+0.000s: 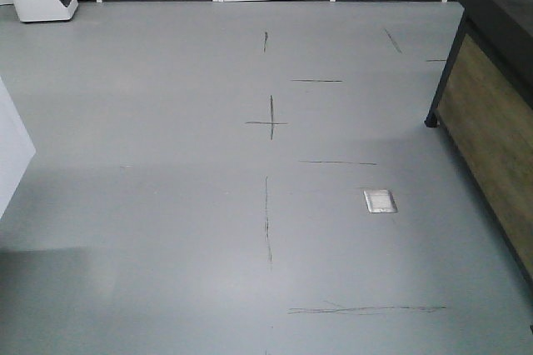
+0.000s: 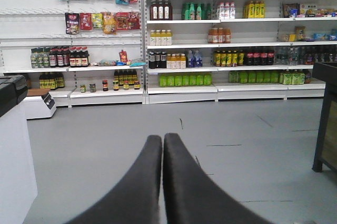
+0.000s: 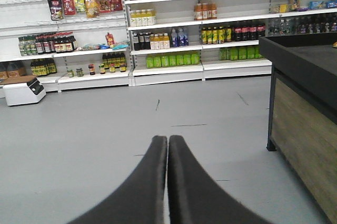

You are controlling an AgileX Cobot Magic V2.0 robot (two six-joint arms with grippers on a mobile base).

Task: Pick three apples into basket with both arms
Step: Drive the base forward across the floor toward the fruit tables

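Neither the apples nor the basket appear in any of the three views, so their place cannot be told. The left gripper (image 2: 162, 139) is closed on nothing, its two black fingers pressed together and running from the bottom edge up the middle of the frame towards the shelves (image 2: 181, 89). The right gripper (image 3: 167, 140) is closed and empty too, pointing the same way. Green bottles (image 2: 184, 80) line the lowest shelf; the labels are too small to read. The grey floor (image 1: 166, 163) bears thin black marks and a silver plate (image 1: 380, 201). A dark counter (image 3: 308, 134) with a wooden side stands at the right.
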